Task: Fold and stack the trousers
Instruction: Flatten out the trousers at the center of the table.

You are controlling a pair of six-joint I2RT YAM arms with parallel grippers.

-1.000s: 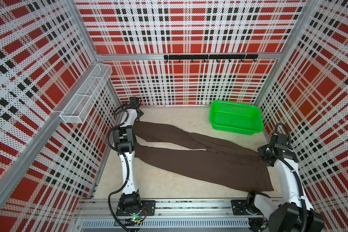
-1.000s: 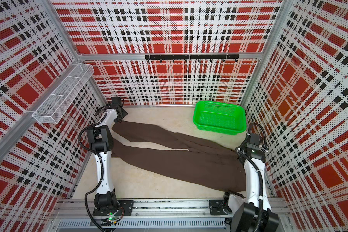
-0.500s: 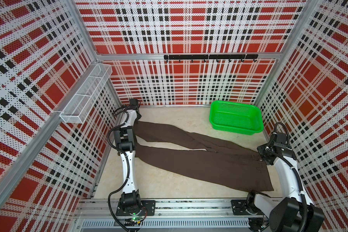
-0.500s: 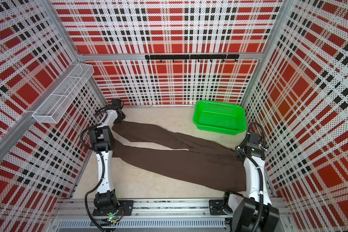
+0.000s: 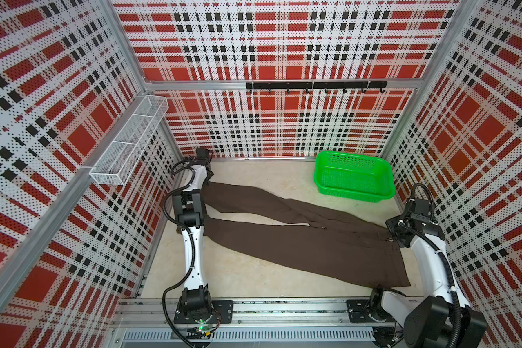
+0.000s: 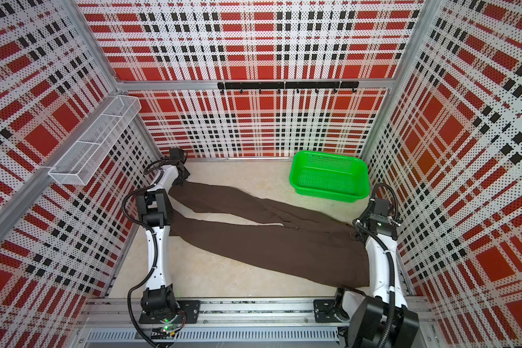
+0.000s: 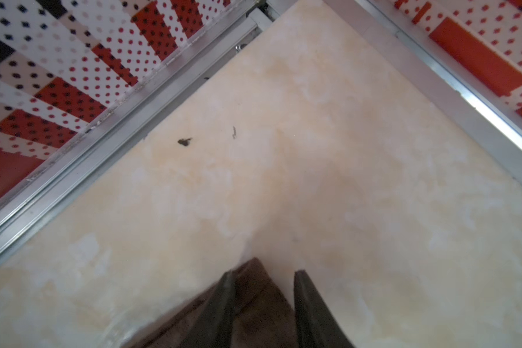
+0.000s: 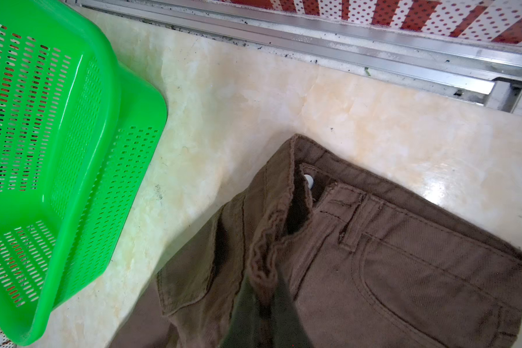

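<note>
Between red plaid walls, on cream marbled bench (image 5: 223, 271): long dark brown cloth trousers (image 5: 299, 244) spread flat, legs apart. Pinches waist front with right gripper (image 8: 262, 310), shut tight; straddles far cuff with left gripper (image 7: 264, 280), narrowed, clamp unclear. Probably anchors both ends for lengthwise fold

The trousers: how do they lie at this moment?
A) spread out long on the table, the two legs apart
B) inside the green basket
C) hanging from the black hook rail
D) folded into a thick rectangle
A: in both top views the trousers lie stretched flat across the table, legs parted, and the green basket holds nothing.
</note>
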